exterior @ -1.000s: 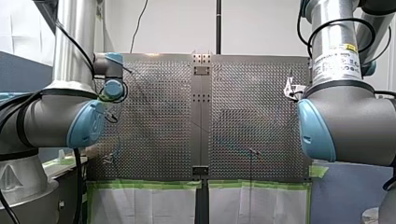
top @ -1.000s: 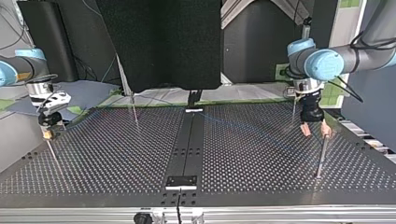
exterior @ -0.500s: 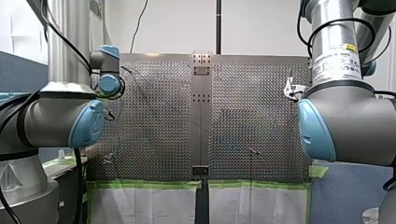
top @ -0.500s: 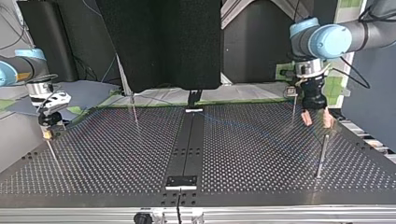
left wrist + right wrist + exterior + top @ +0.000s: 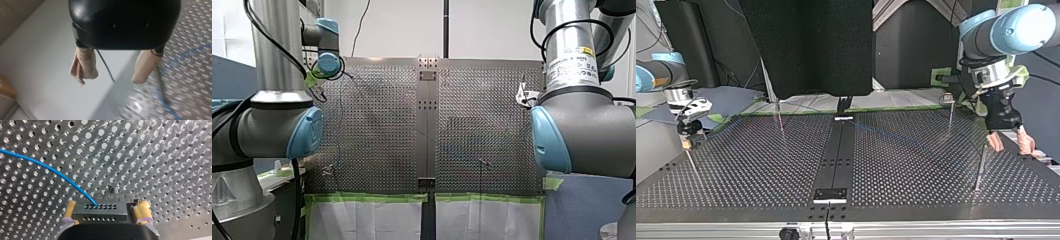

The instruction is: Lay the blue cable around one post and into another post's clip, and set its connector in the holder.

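Since a second ago my left pincer (image 5: 1010,144) has swung up and outward from beside the post (image 5: 980,167) to the edge of the surface (image 5: 761,165) at the top view's right, its beige-padded fingers (image 5: 85,65) apart and empty. My right pincer (image 5: 107,207) stays clamped on the grey connector (image 5: 100,213), yellow pads on either side, low over the holes. The blue cable (image 5: 50,168) leaves the connector and curves away across the surface.
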Controlling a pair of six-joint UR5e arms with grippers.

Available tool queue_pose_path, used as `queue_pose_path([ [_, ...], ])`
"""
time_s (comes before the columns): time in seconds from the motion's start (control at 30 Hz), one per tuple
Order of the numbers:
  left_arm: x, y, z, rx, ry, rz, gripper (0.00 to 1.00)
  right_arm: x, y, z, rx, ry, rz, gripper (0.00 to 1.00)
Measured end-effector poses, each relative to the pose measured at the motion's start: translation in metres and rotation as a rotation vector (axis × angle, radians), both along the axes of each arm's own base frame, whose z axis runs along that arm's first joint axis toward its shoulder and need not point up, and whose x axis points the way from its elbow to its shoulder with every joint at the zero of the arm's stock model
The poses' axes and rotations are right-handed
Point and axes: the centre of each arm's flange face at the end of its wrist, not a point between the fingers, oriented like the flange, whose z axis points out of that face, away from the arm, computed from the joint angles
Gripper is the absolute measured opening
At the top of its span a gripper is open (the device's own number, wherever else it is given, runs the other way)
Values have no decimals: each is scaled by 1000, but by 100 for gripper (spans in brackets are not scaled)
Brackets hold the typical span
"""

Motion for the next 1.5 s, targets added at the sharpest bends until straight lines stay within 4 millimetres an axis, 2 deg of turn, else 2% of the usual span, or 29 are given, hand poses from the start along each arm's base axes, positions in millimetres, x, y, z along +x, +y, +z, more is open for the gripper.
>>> queue_pose_path([
  [0.1,-2,-1,19,33,-2,3,98,0,0,0,0,0,0,100],
  [0.3,3,-5,42,102,21,-30,98,0,0,0,0,0,0,100],
  [0.67,32,-14,45,197,137,-58,98,0,0,0,0,0,0,100],
  [0.8,37,-15,56,237,164,-49,98,0,0,0,0,0,0,100],
  [1.13,36,-18,96,337,195,-41,98,0,0,0,0,0,0,100],
  [1.5,28,-30,142,452,225,-38,98,0,0,0,0,0,0,100],
])
